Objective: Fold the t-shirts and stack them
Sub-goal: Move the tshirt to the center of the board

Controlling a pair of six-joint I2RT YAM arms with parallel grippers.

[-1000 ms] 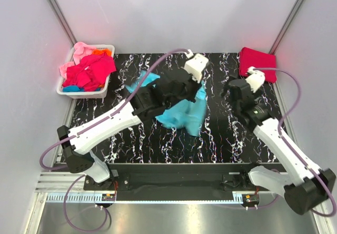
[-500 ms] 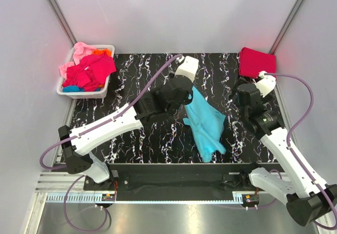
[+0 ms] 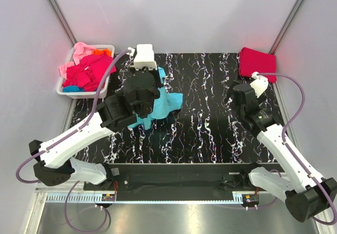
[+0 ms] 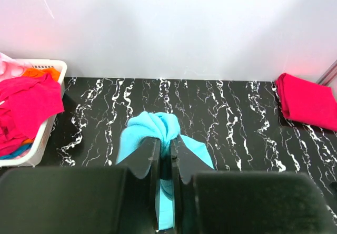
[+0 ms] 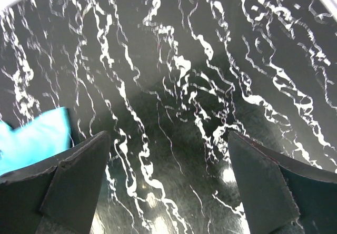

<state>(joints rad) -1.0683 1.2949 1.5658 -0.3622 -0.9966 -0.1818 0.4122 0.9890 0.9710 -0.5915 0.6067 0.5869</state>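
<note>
A turquoise t-shirt [image 3: 167, 104] hangs bunched from my left gripper [image 4: 165, 145], which is shut on a gathered fold of it [image 4: 152, 129] over the left middle of the table. Its lower part drapes onto the black marbled tabletop. A crimson red t-shirt [image 3: 257, 62] lies folded at the back right corner, also in the left wrist view [image 4: 308, 102]. Pink and magenta-red t-shirts [image 3: 88, 68] are heaped in the basket. My right gripper [image 5: 168, 163] stands wide open above bare table at the right, with nothing between its fingers; a turquoise edge [image 5: 32, 139] shows to its left.
The white slotted basket [image 3: 64, 91] stands at the back left corner, its rim [image 4: 56, 64] near the left gripper. Grey walls and metal frame posts enclose the table on three sides. Purple cables loop above both arms.
My left gripper has swung from right of centre to the left back of the table, carrying the turquoise t-shirt, which now hangs bunched. The right arm has barely shifted.
</note>
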